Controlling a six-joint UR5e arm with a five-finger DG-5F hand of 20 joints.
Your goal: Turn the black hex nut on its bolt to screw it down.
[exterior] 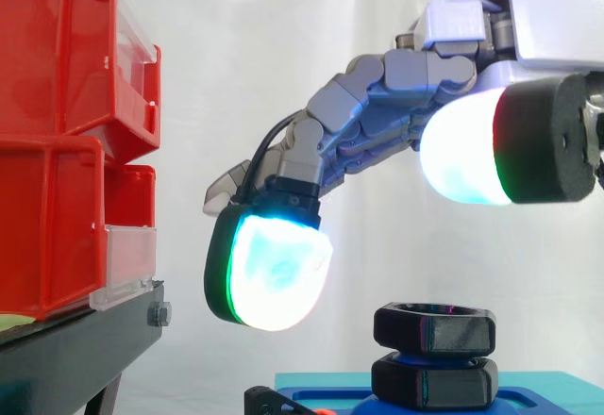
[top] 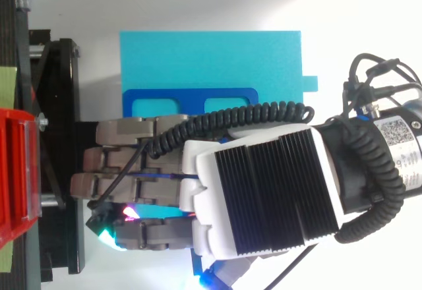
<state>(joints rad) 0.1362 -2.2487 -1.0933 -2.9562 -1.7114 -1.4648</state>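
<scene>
The black hex nut sits at the top of a blue bolt, above a second black hex piece on a blue fixture. My hand hovers above it, reaching in from the right with its fingers stretched out and slightly drooped. One glowing fingertip pad hangs to the left of the nut and a little above it. The thumb pad hangs over the nut's right side. Nothing is between them, and the hand is open. In the top view my hand covers the nut.
Red bins stand stacked on a black stand at the left, close to the fingertips. The blue fixture lies on a cyan plate that extends away from the hand.
</scene>
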